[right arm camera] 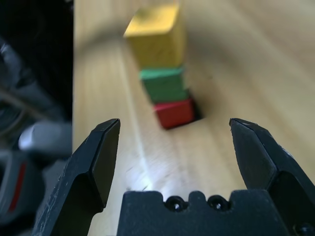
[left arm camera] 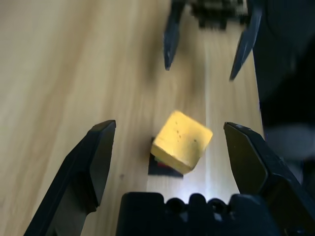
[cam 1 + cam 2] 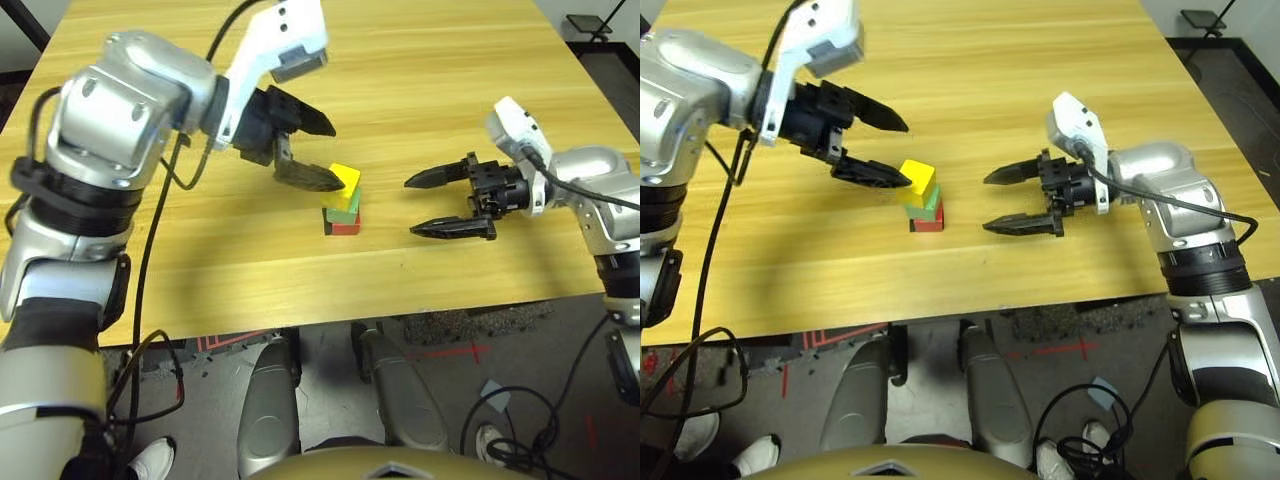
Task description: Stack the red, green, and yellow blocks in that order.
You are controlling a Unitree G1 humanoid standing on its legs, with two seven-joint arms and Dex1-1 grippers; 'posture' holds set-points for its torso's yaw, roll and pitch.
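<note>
A smooth, pale wood-grained desk with a soft sheen is seen. Glossy silver metallic-looking forearms and matt yellow, green and red cubes are shown.

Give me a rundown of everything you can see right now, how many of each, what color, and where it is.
Red matte cube: one, red, bottom of the stack, on the black patch.
Green matte cube: one, green, middle, on the red cube.
Yellow matte cube: one, yellow, top, on the green cube, turned relative to it.
Flat black square patch: one, black, on the table under the stack.
Wooden table: one, light wood grain, under the stack.
Shoes: several, light, on the floor beyond the table's near edge.
Left hand: one, black, open, beside the yellow cube.
Right hand: one, black, open, right of the stack.
Forearms: two, silver and black, one each side.
</note>
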